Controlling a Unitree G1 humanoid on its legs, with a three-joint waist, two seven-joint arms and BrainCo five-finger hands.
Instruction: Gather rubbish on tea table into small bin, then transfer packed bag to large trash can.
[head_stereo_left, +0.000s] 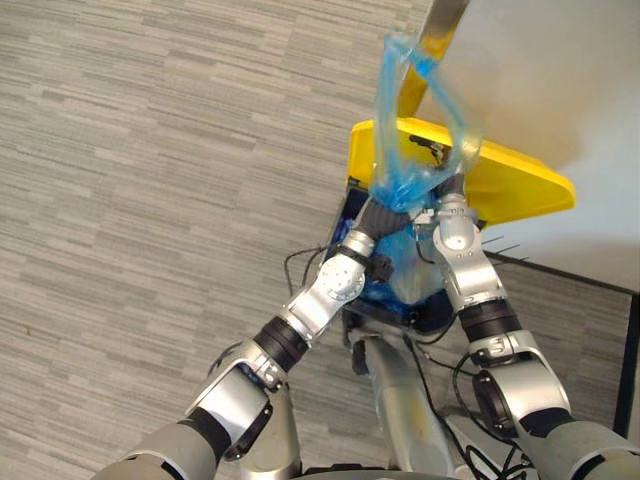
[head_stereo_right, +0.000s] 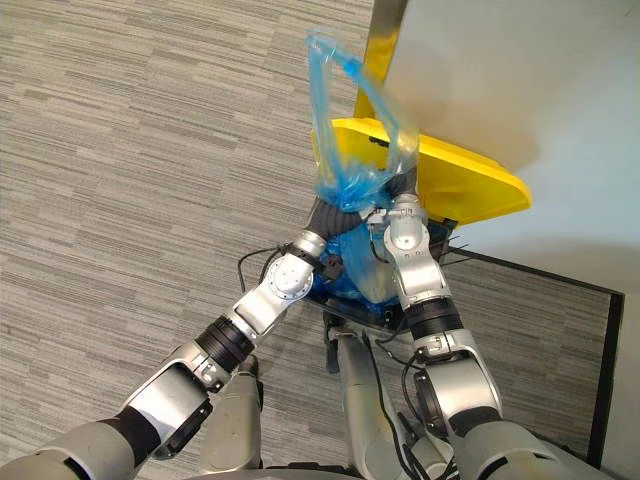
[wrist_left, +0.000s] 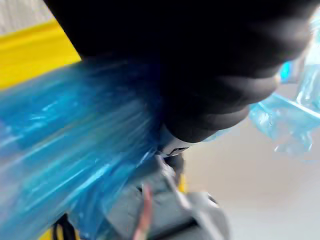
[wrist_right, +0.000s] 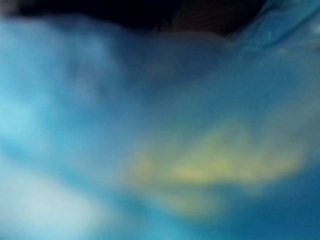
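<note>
Left hand (head_stereo_left: 382, 215) and right hand (head_stereo_left: 450, 190) meet at the gathered neck of the blue bag (head_stereo_left: 403, 180), the left coming in from the robot's left and the right from its right, both pressed into the plastic. The film wraps over both hands, but the left one is closed and has hold of the neck; I cannot tell how far the right one is closed or whether it truly has hold of the neck. In the wrist views the blue plastic lies right against each hand. Below the neck, the full body of the bag hangs between the two forearms, in the open mouth of the large trash can. Above the neck, the bag's loose handle loops stand up and away from the robot, so its long axis runs near to far. Just beyond the hands, and a little to the robot's right, is the yellow lid of the large trash can (head_stereo_left: 515, 180), touching or nearly touching the bag. The right hand is the nearer to it. I judge the bag needs only to be let down into the can. The lid is open.
</note>
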